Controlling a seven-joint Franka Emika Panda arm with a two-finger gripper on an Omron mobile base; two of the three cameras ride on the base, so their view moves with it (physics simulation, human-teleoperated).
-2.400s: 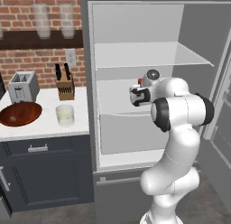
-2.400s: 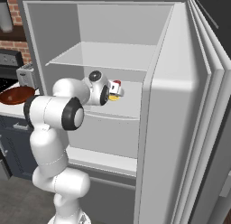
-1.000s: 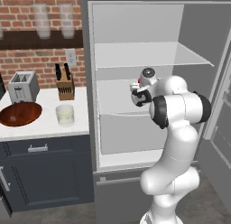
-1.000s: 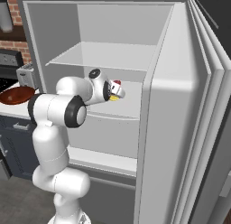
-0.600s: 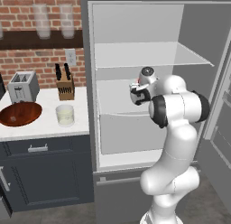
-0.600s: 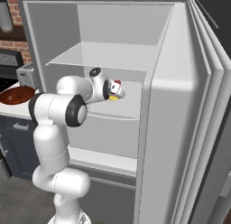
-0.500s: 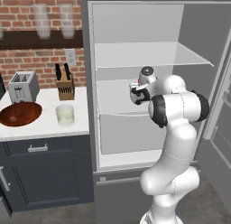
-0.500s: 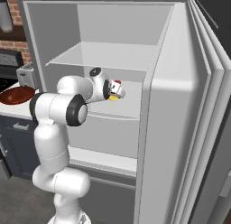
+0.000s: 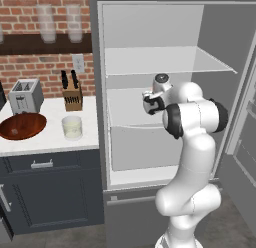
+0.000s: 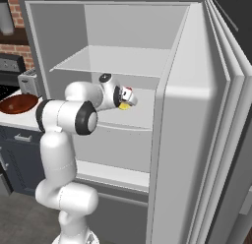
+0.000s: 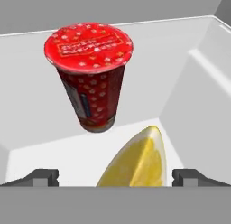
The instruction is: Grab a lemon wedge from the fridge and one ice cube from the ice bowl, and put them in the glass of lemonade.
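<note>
Now the jaws are held wide open inside the fridge [image 10: 197, 139].
The lemon wedge [image 11: 135, 162] is framed between them; a red cup [image 11: 90, 74] is seen just behind.

- The lemon wedge [image 11: 137, 162]: bright yellow, pointed tip up in the hand view, lying on the fridge's middle shelf; in the right base view it shows as a small yellow spot [image 10: 124, 106].
- The fridge [image 9: 150, 32]: tall, grey, door swung wide open, pale grey shelves inside.
- The ice bowl [image 9: 21, 126]: wide, shallow, glossy reddish-brown wood, on the table near its left edge.
- The glass of lemonade [image 9: 72, 127]: short clear tumbler of pale yellowish liquid, upright near the table's front edge, just right of the bowl.
</note>
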